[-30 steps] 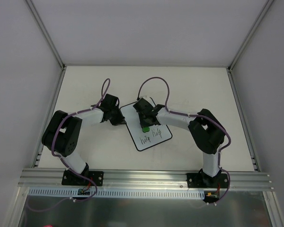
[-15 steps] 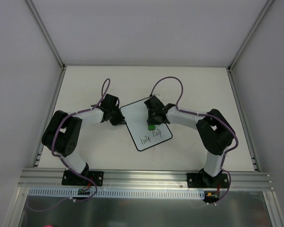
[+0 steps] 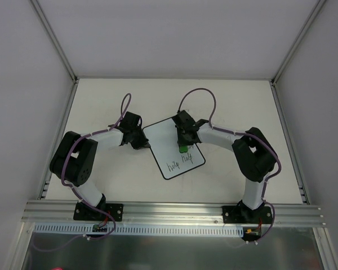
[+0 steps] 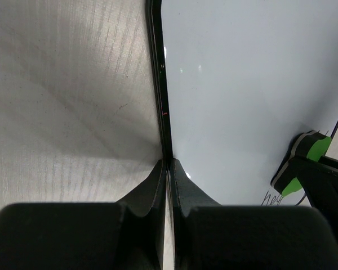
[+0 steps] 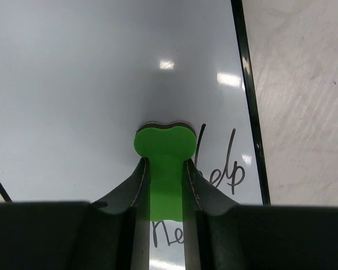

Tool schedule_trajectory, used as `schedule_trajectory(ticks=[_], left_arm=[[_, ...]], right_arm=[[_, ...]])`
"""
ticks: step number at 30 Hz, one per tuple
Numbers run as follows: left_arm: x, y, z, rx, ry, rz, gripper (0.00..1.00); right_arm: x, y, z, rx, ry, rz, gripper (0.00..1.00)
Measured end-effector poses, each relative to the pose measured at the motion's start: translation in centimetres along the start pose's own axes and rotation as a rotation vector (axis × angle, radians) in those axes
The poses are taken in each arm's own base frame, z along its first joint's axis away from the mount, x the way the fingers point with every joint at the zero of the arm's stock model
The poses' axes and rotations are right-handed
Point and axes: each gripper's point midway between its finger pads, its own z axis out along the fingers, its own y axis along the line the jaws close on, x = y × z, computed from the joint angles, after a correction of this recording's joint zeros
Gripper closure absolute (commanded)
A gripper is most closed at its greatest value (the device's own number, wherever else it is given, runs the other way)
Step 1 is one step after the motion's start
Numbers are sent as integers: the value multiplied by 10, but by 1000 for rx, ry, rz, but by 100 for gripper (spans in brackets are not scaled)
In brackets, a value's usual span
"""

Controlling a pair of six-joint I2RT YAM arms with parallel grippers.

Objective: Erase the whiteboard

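The whiteboard (image 3: 161, 147) lies flat and tilted on the table, with the black handwritten words "help help" (image 3: 179, 163) along its near edge. My right gripper (image 3: 183, 145) is shut on the green bone-shaped eraser (image 5: 164, 143), whose head rests on the board just left of the writing (image 5: 222, 169). My left gripper (image 4: 168, 164) is shut, and its tips sit on the black border at the whiteboard's (image 4: 242, 84) left edge. In the left wrist view the eraser (image 4: 307, 153) shows at the lower right.
The pale table (image 3: 231, 101) stretches beyond and beside the board, with white walls on three sides. An aluminium rail (image 3: 169, 211) carrying both arm bases runs along the near edge. Purple cables loop above each wrist.
My right gripper has carried the eraser a little to the right and slightly away from the bases across the board. The left gripper and the board have not moved.
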Motion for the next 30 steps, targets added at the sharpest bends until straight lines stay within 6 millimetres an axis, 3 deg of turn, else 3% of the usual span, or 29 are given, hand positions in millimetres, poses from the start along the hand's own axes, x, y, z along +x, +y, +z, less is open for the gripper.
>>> schedule_trajectory(ticks=[10,19,30], left_arm=[[-1,1,0,1,1,-5,100],[-1,1,0,1,1,-6,100],[-1,1,0,1,1,-6,100]], right_arm=[[-22,-3,13,38,-13,-35,100],[-38,-50,17,87,-31,116,100],[-28,-36,13,98,-21,62,100]])
